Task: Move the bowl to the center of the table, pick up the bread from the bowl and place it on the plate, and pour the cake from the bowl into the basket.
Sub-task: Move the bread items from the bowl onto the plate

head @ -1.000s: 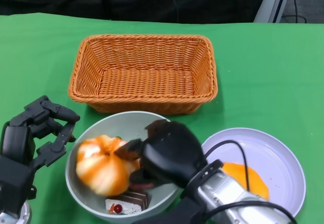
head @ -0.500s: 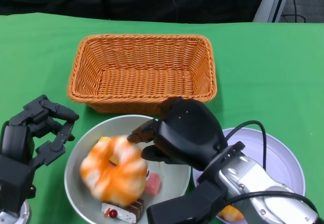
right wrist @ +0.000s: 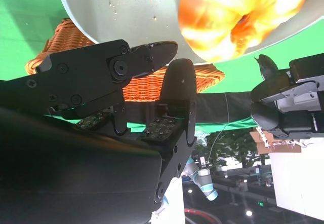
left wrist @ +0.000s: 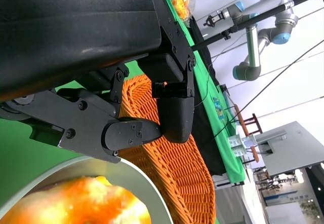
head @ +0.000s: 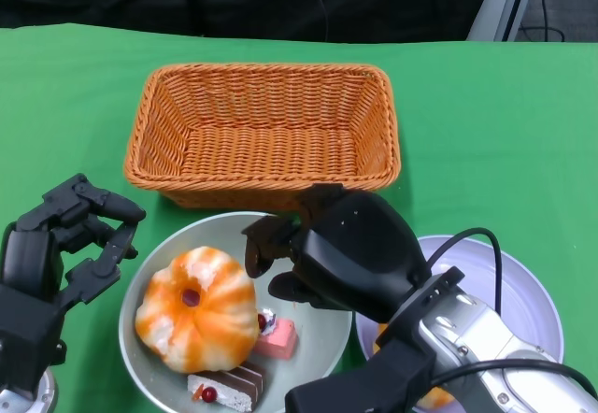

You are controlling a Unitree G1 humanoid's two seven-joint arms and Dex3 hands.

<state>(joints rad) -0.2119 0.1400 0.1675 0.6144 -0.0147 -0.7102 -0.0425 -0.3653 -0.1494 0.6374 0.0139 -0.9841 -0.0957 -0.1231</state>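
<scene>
In the head view I see the bowl (head: pixel 149 362) at lower centre, the bread (head: pixel 196 308) inside it at left, my right hand (head: pixel 322 249) empty above its right rim, fingers parted. My left hand (head: pixel 70 240) waits at lower left, holding nothing. The right wrist view confirms parted fingers (right wrist: pixel 177 102) beside the bread (right wrist: pixel 238 11). The left wrist view shows closed fingers (left wrist: pixel 172 112) before the basket (left wrist: pixel 172 168). I judge the bread pick is in hand; next I must close around the bread.

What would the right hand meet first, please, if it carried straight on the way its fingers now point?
Most likely nothing on the table: the right hand hovers over the bowl with fingers pointing over the bread. Its height above is unclear.
</scene>
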